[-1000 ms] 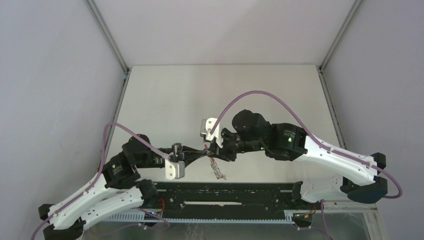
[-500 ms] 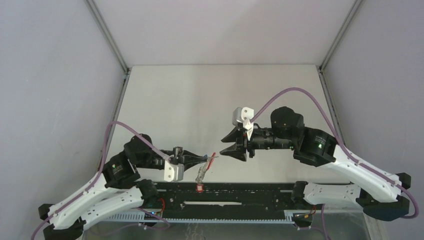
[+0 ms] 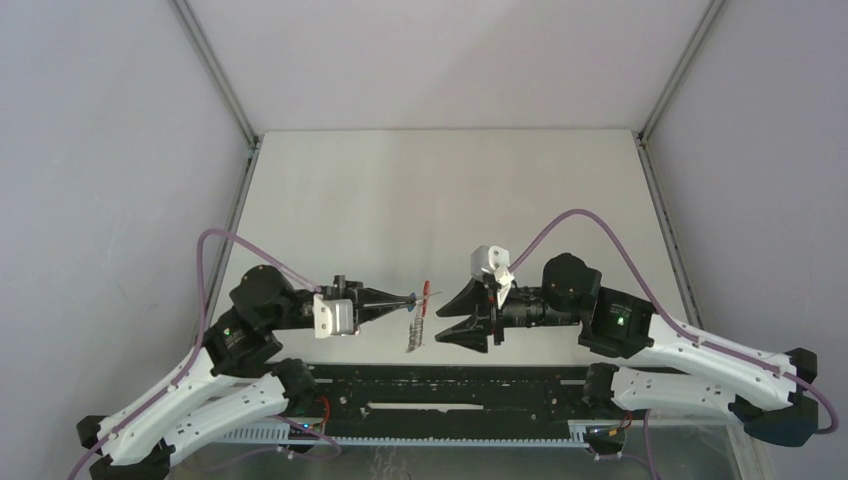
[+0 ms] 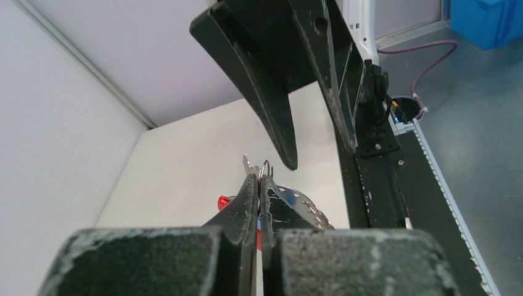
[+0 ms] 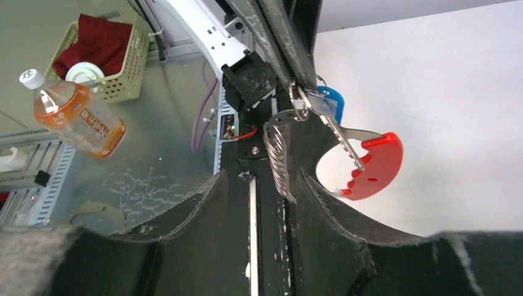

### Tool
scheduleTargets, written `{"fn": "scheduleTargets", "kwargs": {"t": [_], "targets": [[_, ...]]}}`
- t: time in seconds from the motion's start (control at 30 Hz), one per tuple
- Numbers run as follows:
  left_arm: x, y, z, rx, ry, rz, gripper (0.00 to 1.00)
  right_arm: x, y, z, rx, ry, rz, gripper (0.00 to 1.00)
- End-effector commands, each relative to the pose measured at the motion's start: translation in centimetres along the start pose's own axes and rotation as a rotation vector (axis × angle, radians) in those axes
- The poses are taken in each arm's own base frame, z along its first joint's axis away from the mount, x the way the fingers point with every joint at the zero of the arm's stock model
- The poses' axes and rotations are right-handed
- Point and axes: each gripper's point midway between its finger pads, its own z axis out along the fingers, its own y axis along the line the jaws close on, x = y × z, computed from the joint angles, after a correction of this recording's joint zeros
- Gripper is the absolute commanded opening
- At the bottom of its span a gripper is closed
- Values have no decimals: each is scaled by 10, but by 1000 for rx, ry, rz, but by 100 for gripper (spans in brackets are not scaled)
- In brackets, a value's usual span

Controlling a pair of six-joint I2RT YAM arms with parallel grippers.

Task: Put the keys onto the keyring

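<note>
Top external: keyring (image 3: 417,330) in left hand (image 3: 409,297) near table (image 3: 440,190) edge

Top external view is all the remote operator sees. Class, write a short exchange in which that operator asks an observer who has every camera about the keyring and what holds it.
Operator: Does the left gripper really hold the keyring?
Observer: Yes. The left wrist view shows its fingers closed together, with a silver ring poking out between the tips.
Operator: Is a key near it?
Observer: The right wrist view shows a blue tag right beside those fingertips, next to the rings.
</note>
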Motion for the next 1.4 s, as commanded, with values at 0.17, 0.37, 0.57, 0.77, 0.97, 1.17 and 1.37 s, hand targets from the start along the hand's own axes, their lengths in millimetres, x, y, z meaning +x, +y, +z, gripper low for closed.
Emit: {"fn": "scheduleTargets", "kwargs": {"t": [0.17, 0.37, 0.57, 0.77, 0.97, 1.17, 1.37], "targets": [[-40, 9, 0, -15, -113, 10, 0, -46, -5, 11, -5, -221, -68, 54], [-38, 11, 1, -22, -109, 12, 0, -56, -1, 10, -33, -268, -103, 52], [-38, 11, 1, -22, -111, 15, 0, -55, -1, 10, -39, -261, -108, 48], [-37, 12, 2, -26, -107, 12, 0, -55, 0, 12, -54, -259, -116, 41], [-36, 14, 1, -37, -104, 11, 0, -54, 3, 16, -77, -241, -122, 29], [-35, 16, 2, -46, -100, 13, 0, -53, 3, 17, -74, -231, -122, 20], [-32, 18, 1, -61, -91, 9, 0, -57, -1, 21, -41, -219, -125, 4]]}}
